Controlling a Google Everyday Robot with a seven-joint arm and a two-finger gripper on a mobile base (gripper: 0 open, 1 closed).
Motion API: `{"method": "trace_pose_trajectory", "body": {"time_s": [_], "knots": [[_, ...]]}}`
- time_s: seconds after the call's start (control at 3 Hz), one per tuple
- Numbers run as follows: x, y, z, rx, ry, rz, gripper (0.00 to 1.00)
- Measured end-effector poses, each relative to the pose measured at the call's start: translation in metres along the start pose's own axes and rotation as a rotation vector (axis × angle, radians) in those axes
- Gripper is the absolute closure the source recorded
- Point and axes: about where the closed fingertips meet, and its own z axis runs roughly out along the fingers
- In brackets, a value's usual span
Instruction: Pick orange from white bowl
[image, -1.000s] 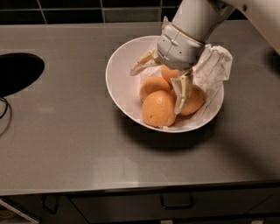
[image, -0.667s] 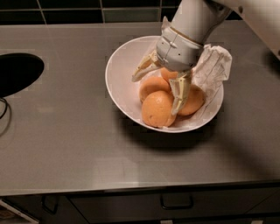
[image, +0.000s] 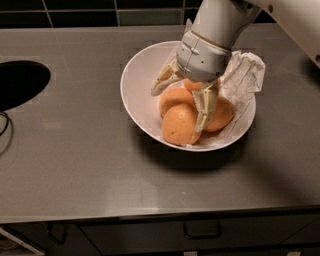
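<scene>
Grey counter (image: 75, 165). Carries white bowl (image: 139, 92) right of centre, nearer the back edge. Dark oval opening (image: 20, 82) at the left edge, thin cable (image: 5, 131) just in front. Gripper (image: 177, 111) down inside bowl, fingers spread.

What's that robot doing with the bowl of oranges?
The robot's grey-and-cream two-finger hand is down inside the wide, glossy white bowl on the grey metal countertop. Its fingers are spread open over the pile of fruit, one lying against the round, dull pale orange at the front. Nothing is gripped yet. Crumpled white paper sits in the bowl too.
</scene>
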Motion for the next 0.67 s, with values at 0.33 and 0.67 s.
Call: {"method": "trace_pose_trajectory", "body": {"time_s": [0.33,0.67], "knots": [[-0.0008,0.0022,0.0003,-0.010,0.009,0.015,0.24],[-0.0004,0.0053,0.0018,-0.018,0.010,0.021,0.25]]}}
